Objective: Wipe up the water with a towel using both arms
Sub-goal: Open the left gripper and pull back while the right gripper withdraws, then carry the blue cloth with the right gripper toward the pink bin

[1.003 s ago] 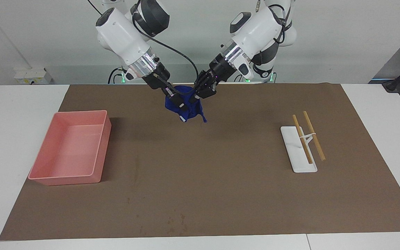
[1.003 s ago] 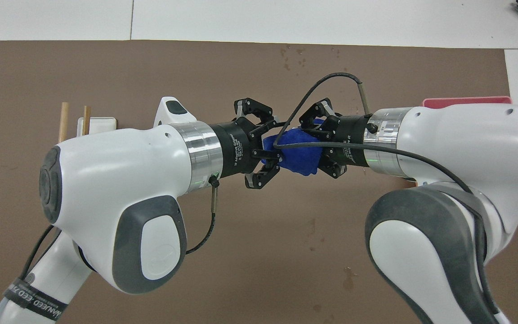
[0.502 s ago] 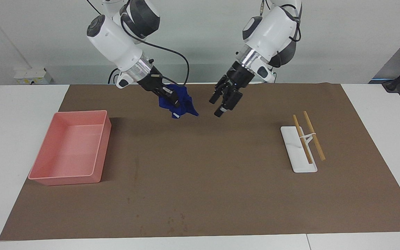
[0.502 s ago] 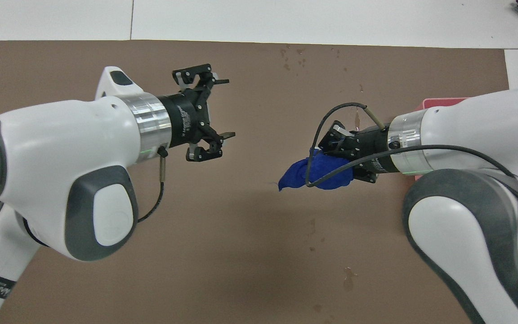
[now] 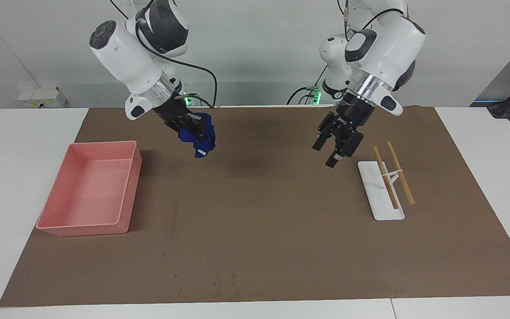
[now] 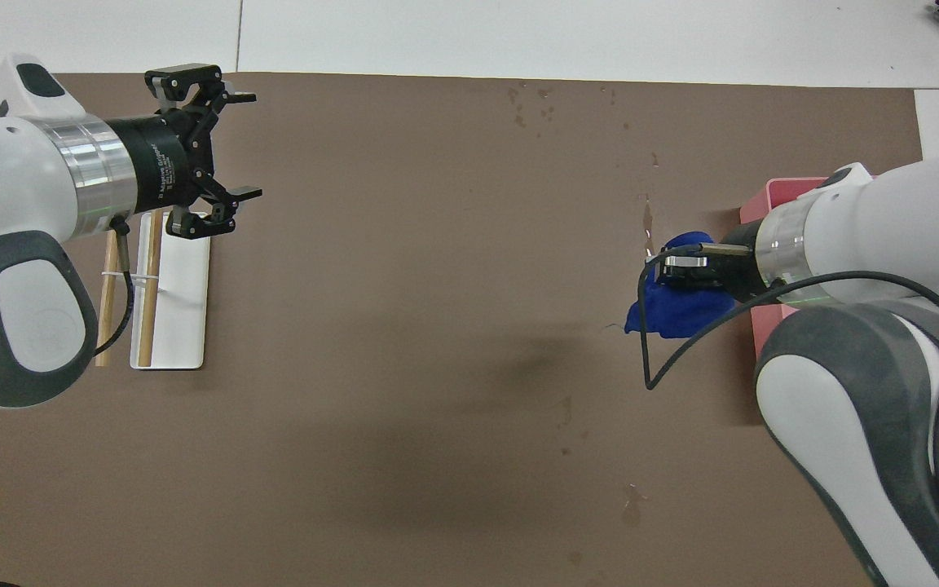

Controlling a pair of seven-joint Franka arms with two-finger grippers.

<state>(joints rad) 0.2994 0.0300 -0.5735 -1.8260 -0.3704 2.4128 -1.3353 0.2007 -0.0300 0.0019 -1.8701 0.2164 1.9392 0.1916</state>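
The royal-blue towel [image 5: 207, 132] hangs bunched from my right gripper [image 5: 195, 128], which is shut on it above the brown mat, beside the pink tray's corner nearest the robots. In the overhead view the towel [image 6: 676, 308] shows under the right gripper [image 6: 685, 262]. My left gripper [image 5: 324, 155] is open and empty in the air over the mat, next to the white rack with two wooden rods; in the overhead view it [image 6: 248, 145] is open wide. Small dark wet spots [image 6: 531, 102] mark the mat at its edge farthest from the robots [image 5: 224, 281].
A pink tray [image 5: 127, 190] stands toward the right arm's end [image 6: 779, 191]. A white rack [image 5: 376, 199] with two wooden rods [image 5: 400, 175] lies toward the left arm's end. More wet spots [image 6: 647, 220] lie near the tray. The brown mat [image 5: 272, 212] covers the table's middle.
The two grippers were together on the towel; the left one let go. The arms have swung apart, the right toward the tray with the towel, the left toward the white rack.
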